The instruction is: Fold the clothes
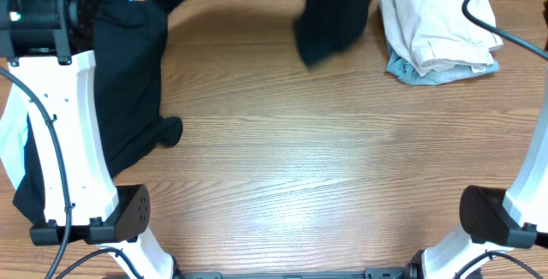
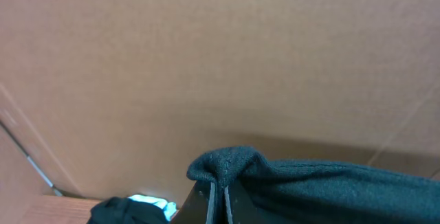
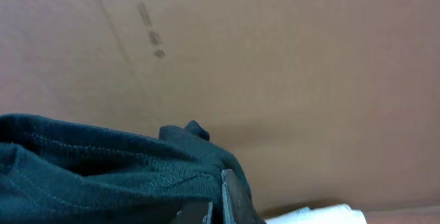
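**Left pincer and right pincer each pinched the black garment**

Pressed together, the left pincer gripped a bunched fold, the right pincer a stitched hem. The cloth hung raised over the bench's far edge. A second black garment lay at the left edge; a beige garment sat folded on a grey-blue one at the far right corner.
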